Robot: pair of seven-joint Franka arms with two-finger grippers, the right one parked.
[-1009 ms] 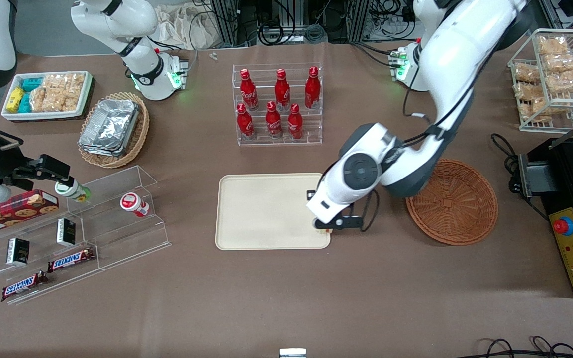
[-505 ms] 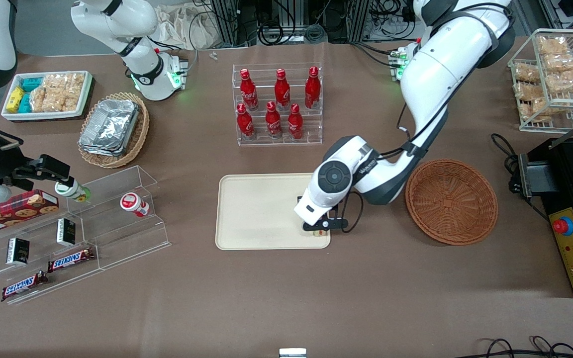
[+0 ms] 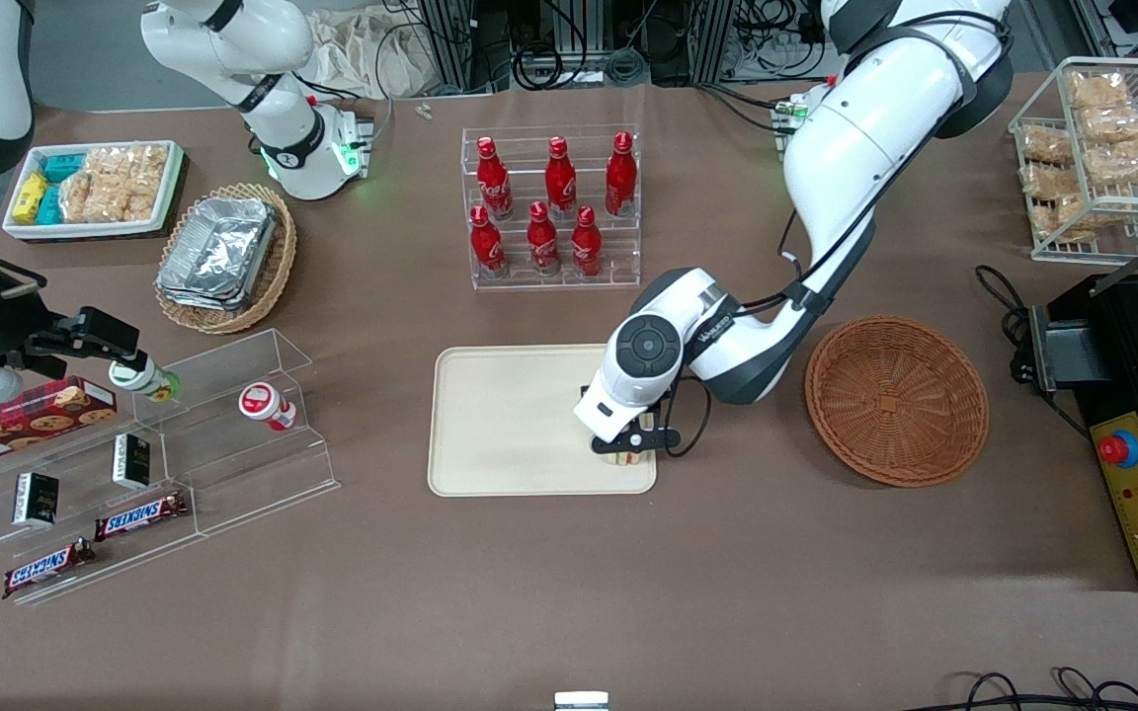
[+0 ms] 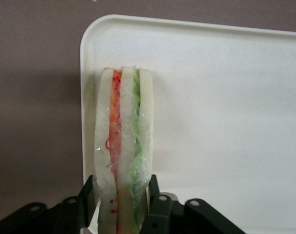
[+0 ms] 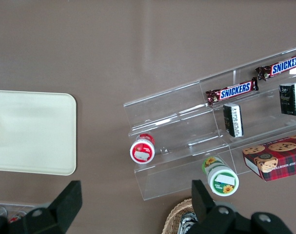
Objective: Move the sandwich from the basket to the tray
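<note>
Over the tray's [image 3: 510,415] corner nearest the camera and the empty basket [image 3: 897,399], the gripper [image 3: 625,450] has the sandwich [image 4: 122,146] on edge between its opening fingers [image 4: 157,204], set down on the tray. This looks like the placing step; what remains is to finish spreading the fingers and lift away. The arm reaches in from the basket's end, wrist pointing steeply down.

The gripper [image 3: 625,450] hangs over the tray [image 3: 510,425] near its rim on the working arm's side, fingers [image 4: 160,207] opening around the sandwich [image 4: 122,151] — set down on edge on the tray floor. The basket [image 3: 897,400] lies beside the tray (toward the working arm's end), apart from it.
</note>
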